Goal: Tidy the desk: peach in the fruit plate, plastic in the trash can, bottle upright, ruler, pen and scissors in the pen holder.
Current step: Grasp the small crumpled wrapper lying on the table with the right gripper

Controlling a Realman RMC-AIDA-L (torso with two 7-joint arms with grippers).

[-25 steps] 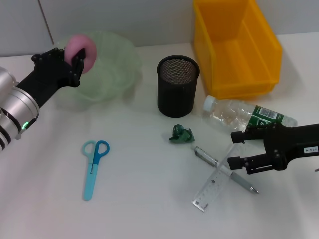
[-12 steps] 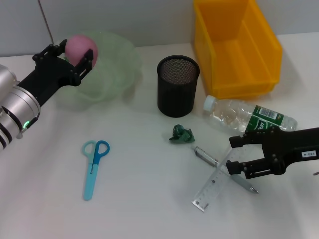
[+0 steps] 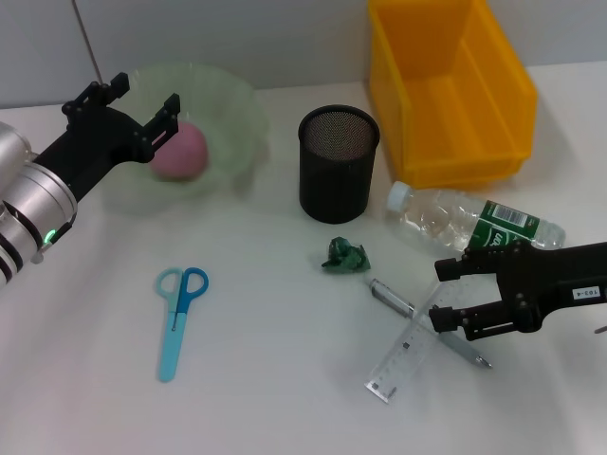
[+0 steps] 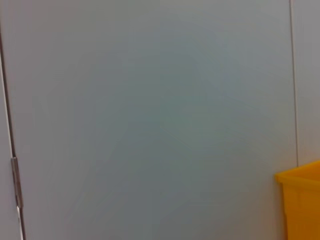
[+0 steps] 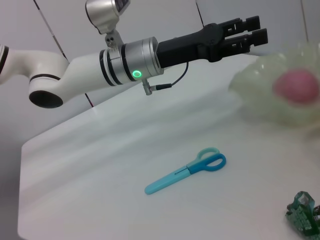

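left gripper (image 3: 133, 109): spread, empty, above plate (image 3: 237, 104); peach (image 3: 180, 150) in plate just below it | right gripper (image 3: 441, 292): spread, low over worktop (image 3: 275, 379), above ruler's end, pen (image 3: 427, 324) not between fingers | pen's long axis runs diagonally outside the gripper's gap; right arm nearer | judged next: pinch pen, holder (image 3: 339, 163) up-left

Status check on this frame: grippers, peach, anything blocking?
Left gripper open above fruit plate; peach lying in it. Right gripper open, above the ruler's end, pen outside its gap. Nothing in the way.
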